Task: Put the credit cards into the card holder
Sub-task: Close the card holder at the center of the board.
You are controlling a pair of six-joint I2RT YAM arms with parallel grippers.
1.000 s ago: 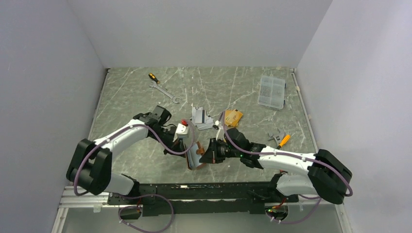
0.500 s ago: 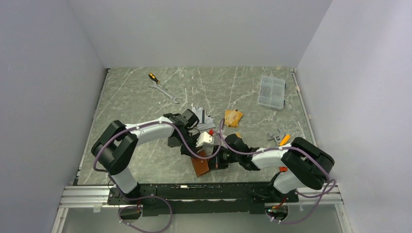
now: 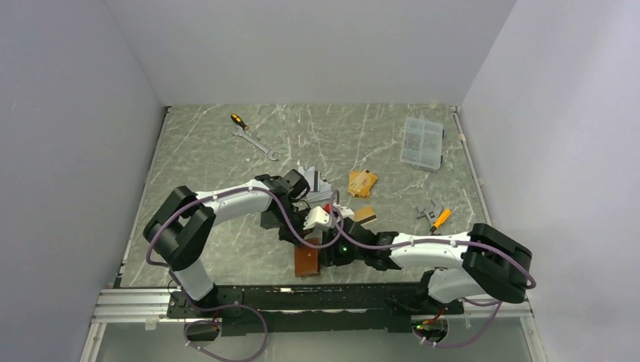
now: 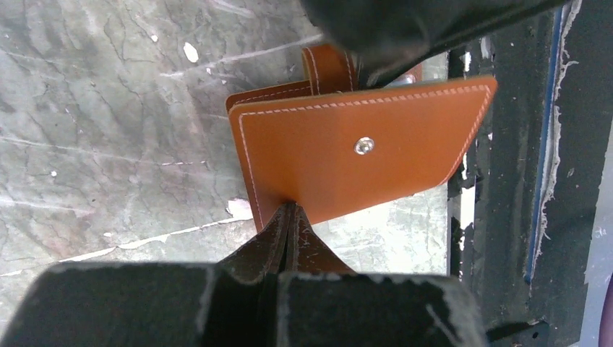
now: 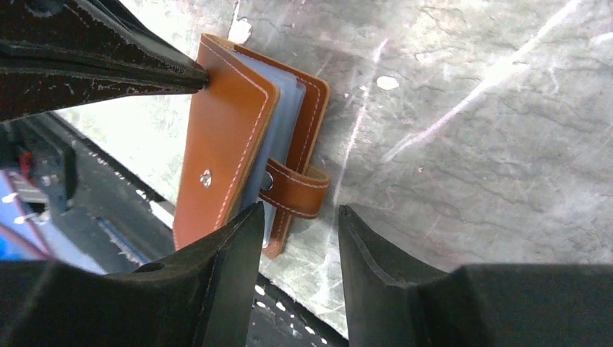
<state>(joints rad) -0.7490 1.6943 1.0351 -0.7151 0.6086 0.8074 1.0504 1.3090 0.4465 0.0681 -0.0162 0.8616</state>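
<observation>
The tan-brown card holder [image 3: 306, 262] lies at the table's near edge, its top cover lifted off the pale clear sleeves [image 5: 278, 126]. My left gripper [image 4: 289, 211] is shut on the edge of that cover [image 4: 361, 152], and the top view shows it [image 3: 313, 243] just above the card holder. My right gripper [image 5: 300, 217] stands open beside the holder's snap strap [image 5: 295, 189], holding nothing. Gold-orange credit cards [image 3: 362, 182] and one more [image 3: 364, 213] lie behind the arms. Silver-grey cards [image 3: 313, 181] sit partly hidden by the left wrist.
The black frame rail [image 3: 302, 290] runs right along the card holder's near side. A wrench [image 3: 256, 143] and a small screwdriver [image 3: 238, 119] lie at the back left. A clear plastic box [image 3: 423, 142] is at the back right, and small tools [image 3: 434, 216] at the right.
My right gripper has opened and its arm has dropped lower. The left arm has also dropped lower, and its gripper has turned.
</observation>
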